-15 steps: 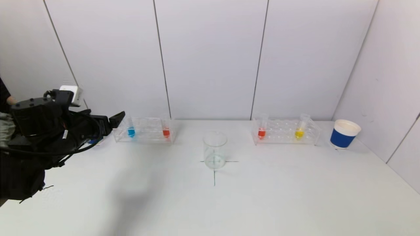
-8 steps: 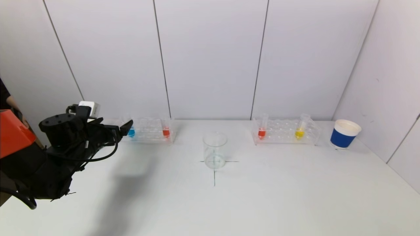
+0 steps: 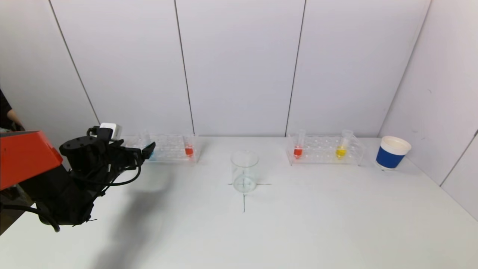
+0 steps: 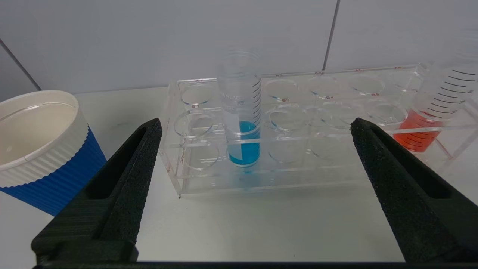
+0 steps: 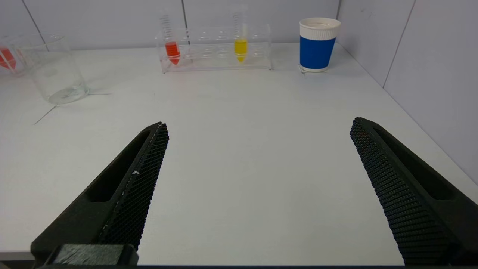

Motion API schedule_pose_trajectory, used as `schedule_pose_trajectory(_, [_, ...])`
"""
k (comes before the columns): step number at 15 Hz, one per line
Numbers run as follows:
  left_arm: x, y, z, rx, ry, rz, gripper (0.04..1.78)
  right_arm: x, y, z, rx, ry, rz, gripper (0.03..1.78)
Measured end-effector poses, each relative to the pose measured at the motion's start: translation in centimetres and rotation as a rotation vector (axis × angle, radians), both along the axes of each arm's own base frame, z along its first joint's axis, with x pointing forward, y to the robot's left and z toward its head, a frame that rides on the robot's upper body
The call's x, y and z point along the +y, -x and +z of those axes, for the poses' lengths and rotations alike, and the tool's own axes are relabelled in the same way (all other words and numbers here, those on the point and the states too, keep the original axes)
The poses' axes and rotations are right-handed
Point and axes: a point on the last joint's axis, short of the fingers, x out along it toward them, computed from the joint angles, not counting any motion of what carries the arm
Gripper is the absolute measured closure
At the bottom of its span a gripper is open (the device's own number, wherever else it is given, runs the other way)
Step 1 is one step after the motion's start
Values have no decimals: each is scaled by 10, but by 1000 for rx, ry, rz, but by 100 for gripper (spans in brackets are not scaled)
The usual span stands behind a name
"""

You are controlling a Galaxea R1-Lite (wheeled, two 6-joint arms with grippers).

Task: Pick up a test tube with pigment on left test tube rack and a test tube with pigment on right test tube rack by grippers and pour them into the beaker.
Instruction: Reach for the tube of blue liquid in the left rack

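The left rack (image 3: 168,149) holds a blue-pigment tube (image 4: 242,127) and an orange-pigment tube (image 3: 189,150). My left gripper (image 3: 147,149) is open and empty just in front of the rack's left end. In the left wrist view (image 4: 257,125) the blue tube stands between and beyond its fingers. The right rack (image 3: 324,150) holds a red tube (image 3: 297,151) and a yellow tube (image 3: 340,151). The empty glass beaker (image 3: 244,171) stands on a cross mark at the table's centre. My right gripper (image 5: 259,125) is open and empty, low over the table's near right part, out of the head view.
A blue paper cup (image 3: 392,152) stands right of the right rack. Another blue cup (image 4: 41,149) stands left of the left rack. White walls close the back and right side. An orange part of my left arm is at the far left edge.
My left arm has come down and moved forward toward the left rack. Its gripper now covers the blue tube's pigment in the head view. The tubes and beaker have not moved.
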Motion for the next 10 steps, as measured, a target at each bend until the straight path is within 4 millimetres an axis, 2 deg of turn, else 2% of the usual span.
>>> schedule_pose_trajectory(4, [2, -12, -7, -3, -1, 4, 6, 0, 0, 0, 0, 0, 0, 4])
schedule_pose_trajectory(10, [4, -18, -12, -3, 0, 7, 6, 0, 0, 0, 0, 0, 0, 4])
